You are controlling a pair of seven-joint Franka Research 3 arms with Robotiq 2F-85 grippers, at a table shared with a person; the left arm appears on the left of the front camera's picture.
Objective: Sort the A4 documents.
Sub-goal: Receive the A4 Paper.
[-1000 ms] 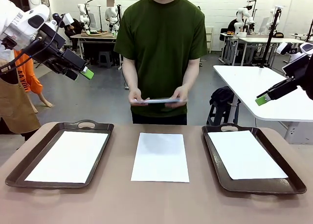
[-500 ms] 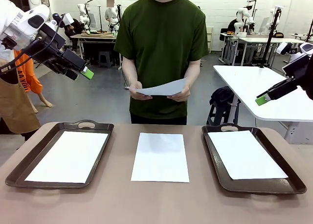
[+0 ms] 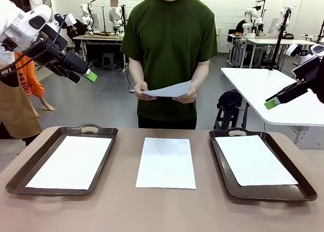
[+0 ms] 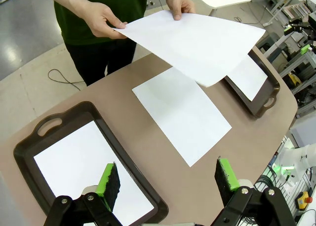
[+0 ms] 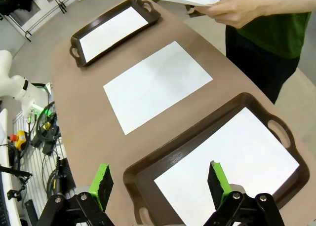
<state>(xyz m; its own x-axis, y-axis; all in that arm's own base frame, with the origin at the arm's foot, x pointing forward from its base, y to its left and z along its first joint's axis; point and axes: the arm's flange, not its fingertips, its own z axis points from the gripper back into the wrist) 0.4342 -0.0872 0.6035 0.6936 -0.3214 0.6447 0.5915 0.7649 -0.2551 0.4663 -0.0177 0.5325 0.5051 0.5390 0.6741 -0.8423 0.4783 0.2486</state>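
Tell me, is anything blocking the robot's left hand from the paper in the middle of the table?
Nothing visible does. The open left hand hangs high, with only air down to the middle sheet. The person's held sheet floats higher, by the far edge.

Brown table (image 3: 162, 211), left tray (image 3: 50, 190), right tray (image 3: 268, 193) (both dark), white sheet (image 3: 166, 162) between

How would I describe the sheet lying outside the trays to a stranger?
Find the brown table with its left tray and right tray. One white sheet lies between them. Unlike the others, it sits on bare tabletop, not in a tray or the person's hands.
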